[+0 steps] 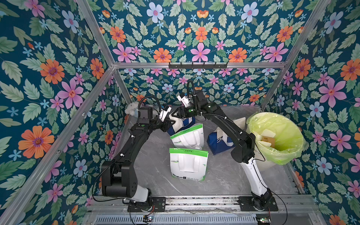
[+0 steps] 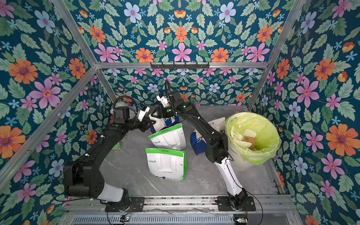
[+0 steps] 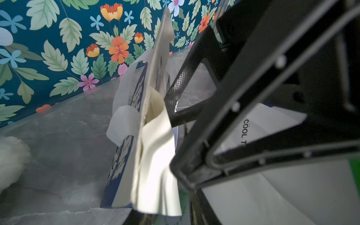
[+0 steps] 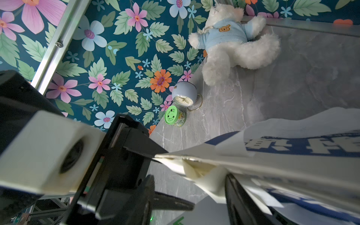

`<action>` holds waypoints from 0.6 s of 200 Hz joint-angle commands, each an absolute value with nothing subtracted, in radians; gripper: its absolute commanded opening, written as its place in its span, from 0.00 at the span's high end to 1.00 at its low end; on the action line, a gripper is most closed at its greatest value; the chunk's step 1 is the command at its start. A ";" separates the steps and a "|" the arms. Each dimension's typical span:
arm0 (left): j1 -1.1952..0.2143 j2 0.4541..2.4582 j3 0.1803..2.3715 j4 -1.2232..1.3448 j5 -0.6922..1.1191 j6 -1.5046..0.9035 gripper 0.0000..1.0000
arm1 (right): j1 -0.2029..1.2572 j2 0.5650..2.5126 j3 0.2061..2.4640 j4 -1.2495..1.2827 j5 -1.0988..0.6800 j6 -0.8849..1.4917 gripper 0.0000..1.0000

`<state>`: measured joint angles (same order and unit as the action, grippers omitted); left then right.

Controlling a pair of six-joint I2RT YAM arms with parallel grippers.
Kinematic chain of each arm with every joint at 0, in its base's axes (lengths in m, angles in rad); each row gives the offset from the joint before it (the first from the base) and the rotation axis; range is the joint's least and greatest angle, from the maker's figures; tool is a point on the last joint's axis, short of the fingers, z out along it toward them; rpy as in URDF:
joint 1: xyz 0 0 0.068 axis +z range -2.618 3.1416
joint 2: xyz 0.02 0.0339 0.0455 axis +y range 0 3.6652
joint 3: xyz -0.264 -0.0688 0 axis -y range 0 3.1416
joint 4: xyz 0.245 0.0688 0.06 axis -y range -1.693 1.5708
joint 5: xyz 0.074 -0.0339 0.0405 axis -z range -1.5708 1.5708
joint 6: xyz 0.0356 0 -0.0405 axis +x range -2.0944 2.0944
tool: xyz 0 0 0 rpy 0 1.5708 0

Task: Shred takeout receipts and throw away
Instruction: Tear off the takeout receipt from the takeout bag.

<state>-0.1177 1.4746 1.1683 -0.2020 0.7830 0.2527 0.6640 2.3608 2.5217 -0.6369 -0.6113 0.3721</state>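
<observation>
To me the tabletop [image 1: 155, 175] looks like smooth grey stone with a soft shine. The bag [image 3: 120, 165] is stiff printed paper, a little glossy. The receipt [image 3: 155, 152] in it is thin matt paper, creased. The bin liner [image 1: 288, 126] is thin shiny plastic, wrinkled. The teddy bear [image 4: 233, 44] is fluffy plush. The frame bar [image 1: 136, 65] looks like brushed metal, and the arm [image 1: 126, 152] like matt black plastic.

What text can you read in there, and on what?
"COOL TE", cut off: near white-and-green paper bag and the leaning white-and-green paper bag.
"CH", cut off: blue-and-white paper bag beside the white plastic bin.
"一杯": near bag's lower edge; small print beside it unreadable.
Bin's lettering: blurred.
</observation>
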 commanded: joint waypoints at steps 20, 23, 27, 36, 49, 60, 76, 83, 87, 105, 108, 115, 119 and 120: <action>-0.118 1.472 1.157 -0.143 0.816 0.221 0.67 | 0.678 2.374 2.537 -0.659 -0.619 0.370 0.45; -0.118 1.473 1.157 -0.143 0.816 0.220 0.67 | 0.678 2.376 2.536 -0.662 -0.616 0.370 0.45; -0.118 1.473 1.157 -0.142 0.816 0.220 0.68 | 0.680 2.375 2.536 -0.667 -0.612 0.368 0.45; -0.117 1.473 1.154 -0.138 0.815 0.218 0.68 | 0.684 2.375 2.536 -0.678 -0.606 0.359 0.44; -0.117 1.472 1.147 -0.131 0.820 0.213 0.68 | 0.688 2.376 2.534 -0.692 -0.586 0.345 0.44; -0.118 1.472 1.142 -0.122 0.828 0.208 0.68 | 0.693 2.376 2.534 -0.698 -0.580 0.339 0.46; -0.118 1.471 1.133 -0.107 0.834 0.198 0.68 | 0.697 2.379 2.538 -0.691 -0.579 0.344 0.54; -0.118 1.471 1.130 -0.102 0.836 0.196 0.67 | 0.699 2.380 2.542 -0.689 -0.571 0.349 0.61; -0.118 1.470 1.127 -0.100 0.838 0.196 0.67 | 0.700 2.381 2.544 -0.689 -0.566 0.351 0.65; -0.118 1.468 1.122 -0.101 0.842 0.200 0.65 | 0.705 2.382 2.551 -0.685 -0.537 0.360 0.82; -0.117 1.467 1.121 -0.102 0.843 0.202 0.65 | 0.705 2.382 2.553 -0.684 -0.534 0.361 0.87; -0.118 1.466 1.120 -0.108 0.844 0.209 0.64 | 0.707 2.380 2.552 -0.684 -0.520 0.363 0.95; -0.118 1.464 1.120 -0.113 0.841 0.214 0.62 | 0.707 2.379 2.553 -0.684 -0.513 0.363 1.00; -0.118 1.463 1.120 -0.114 0.840 0.214 0.62 | 0.707 2.379 2.553 -0.686 -0.510 0.363 1.00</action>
